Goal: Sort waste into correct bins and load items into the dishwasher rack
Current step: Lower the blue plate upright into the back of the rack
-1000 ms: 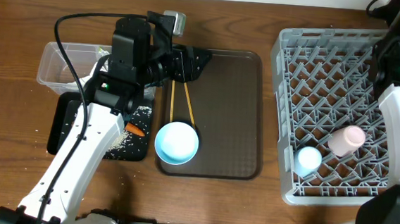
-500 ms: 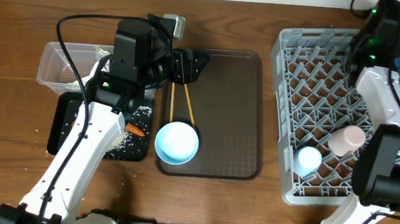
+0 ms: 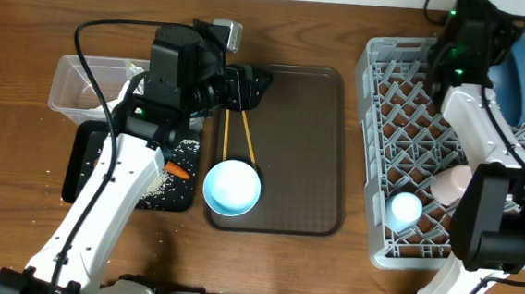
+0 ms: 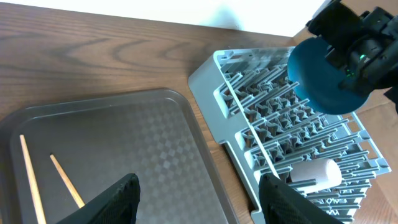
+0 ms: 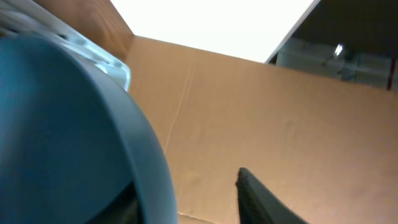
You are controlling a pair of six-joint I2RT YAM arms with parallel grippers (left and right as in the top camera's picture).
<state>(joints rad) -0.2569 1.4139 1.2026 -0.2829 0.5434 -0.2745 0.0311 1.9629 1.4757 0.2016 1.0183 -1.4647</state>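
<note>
Left gripper (image 4: 199, 190): jaws wide, empty, above the serving tray's (image 3: 309, 150) far-left corner.
Right gripper (image 5: 189, 202): jaws parted around the blue plate (image 3: 519, 80), which stands upright at the rack's (image 3: 403, 129) far-right corner.

Wooden table (image 3: 21, 19) carrying four containers.
The brown serving tray (image 3: 299, 150) sits mid-table; just left of it lie a clear tub (image 3: 67, 87) and a black tray (image 3: 80, 167), and to its right stands the grey dishwasher rack (image 3: 368, 127).
</note>
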